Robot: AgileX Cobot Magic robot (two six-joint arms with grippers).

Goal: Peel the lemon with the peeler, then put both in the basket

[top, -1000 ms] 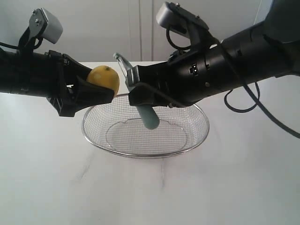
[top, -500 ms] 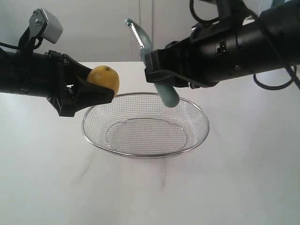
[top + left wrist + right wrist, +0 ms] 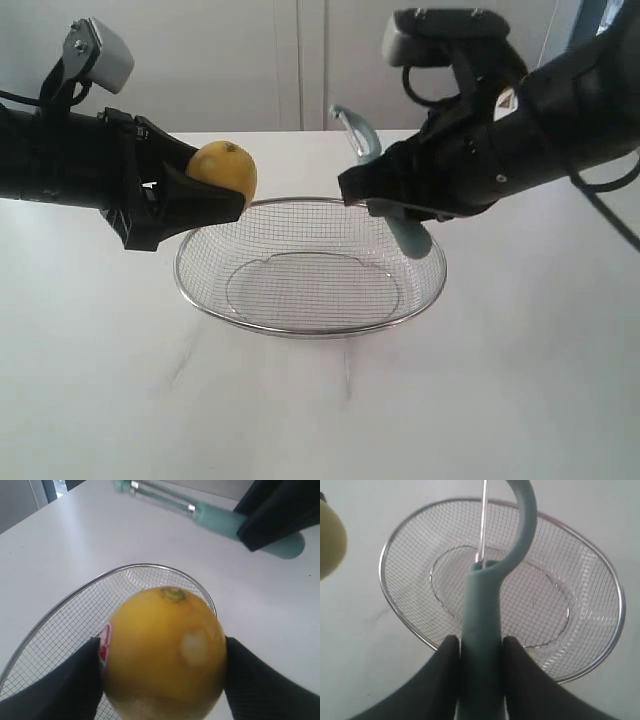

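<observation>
Left tool (image 3: 165,677) clamps the lemon (image 3: 162,645), right tool (image 3: 480,647) the peeler (image 3: 482,602), over the basket (image 3: 410,570).

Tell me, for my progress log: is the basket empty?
Empty: the basket shows only bare mesh; the lemon and the peeler are both gripped in the air.

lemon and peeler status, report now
Left gripper shut on lemon, over basket rim. Right gripper shut on peeler, above basket, apart from lemon. Basket empty, nothing in the way.
</observation>
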